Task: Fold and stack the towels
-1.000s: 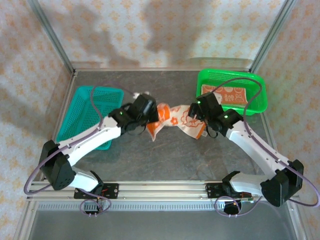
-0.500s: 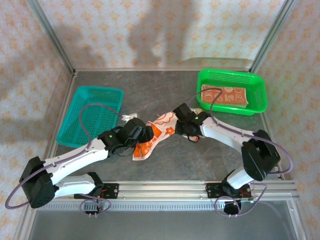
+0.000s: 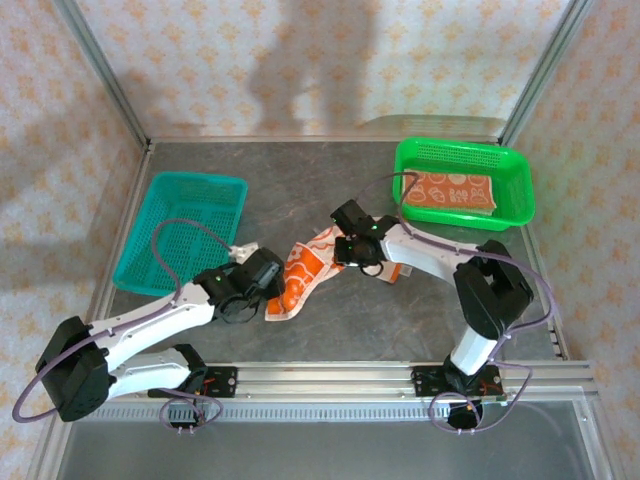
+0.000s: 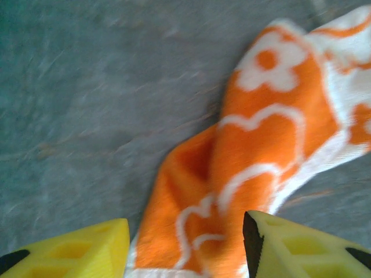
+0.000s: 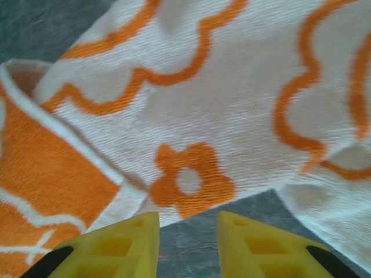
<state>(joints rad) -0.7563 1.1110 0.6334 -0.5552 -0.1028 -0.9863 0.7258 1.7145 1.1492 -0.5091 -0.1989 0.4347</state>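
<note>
Both ends of my orange towel point(image 3: 297, 280) lie on open table point(image 3: 400, 315), left gripper point(image 4: 185, 225) parted wide, right gripper point(image 5: 187, 223) parted narrowly; basket towel point(image 3: 452, 190) lettering unreadable

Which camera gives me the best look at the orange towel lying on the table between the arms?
Top external: it shows both ends of the orange towel, crumpled on the table. Left wrist catches one bunched end up close; right wrist gives a close-up of its white flower-patterned part.

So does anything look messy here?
Yes, the orange towel lies bunched and twisted in the middle of the table, not flat. The folded towel in the green basket looks tidy.
</note>
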